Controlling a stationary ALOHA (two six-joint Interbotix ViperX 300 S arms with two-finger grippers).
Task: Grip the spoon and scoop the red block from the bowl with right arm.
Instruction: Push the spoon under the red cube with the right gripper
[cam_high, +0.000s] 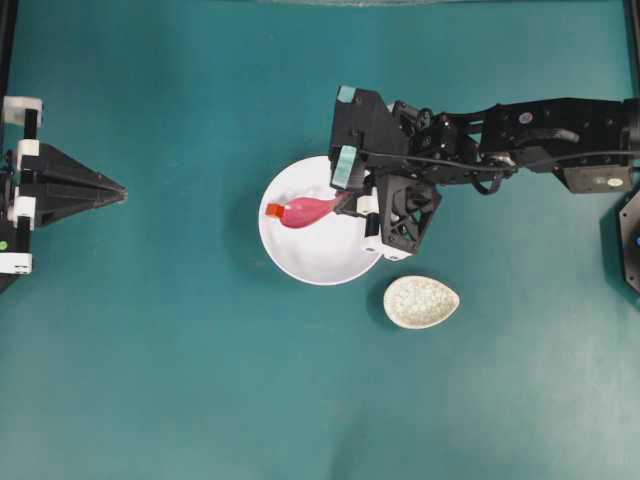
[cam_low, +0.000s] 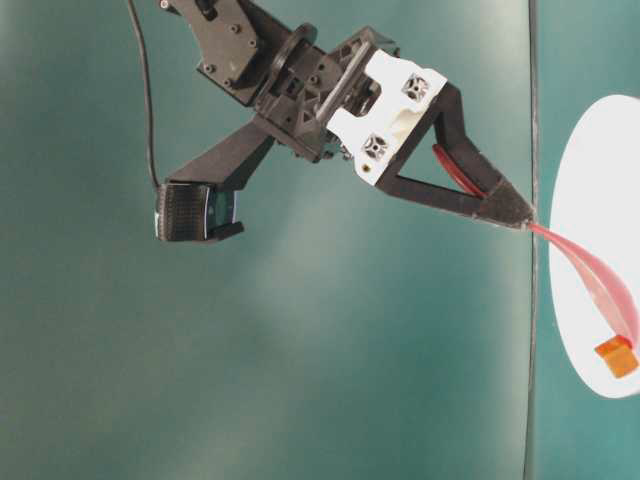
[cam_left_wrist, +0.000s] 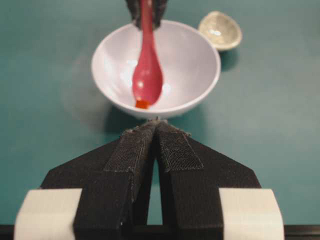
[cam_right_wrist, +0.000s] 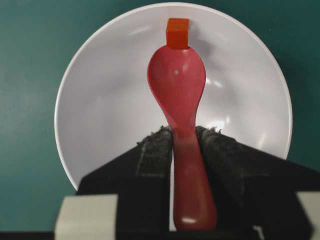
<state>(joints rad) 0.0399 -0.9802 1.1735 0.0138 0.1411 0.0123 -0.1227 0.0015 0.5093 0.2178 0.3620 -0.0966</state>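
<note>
The white bowl (cam_high: 310, 255) (cam_right_wrist: 100, 115) (cam_left_wrist: 195, 55) sits mid-table. My right gripper (cam_high: 352, 203) (cam_right_wrist: 183, 131) is shut on the handle of the pink spoon (cam_high: 308, 210) (cam_right_wrist: 177, 80) (cam_left_wrist: 147, 75) (cam_low: 590, 265), whose scoop reaches down into the bowl. The red block (cam_high: 274, 210) (cam_right_wrist: 177, 33) (cam_left_wrist: 142, 104) (cam_low: 617, 356) lies in the bowl, touching the tip of the scoop, not on it. My left gripper (cam_high: 122, 188) (cam_left_wrist: 157, 122) rests shut and empty at the table's left edge, pointing at the bowl.
A small oval crackle-patterned dish (cam_high: 420, 302) (cam_left_wrist: 220, 30) stands just right of and in front of the bowl. The right arm (cam_high: 530, 135) stretches in from the right edge. Teal tabletop surrounds everything.
</note>
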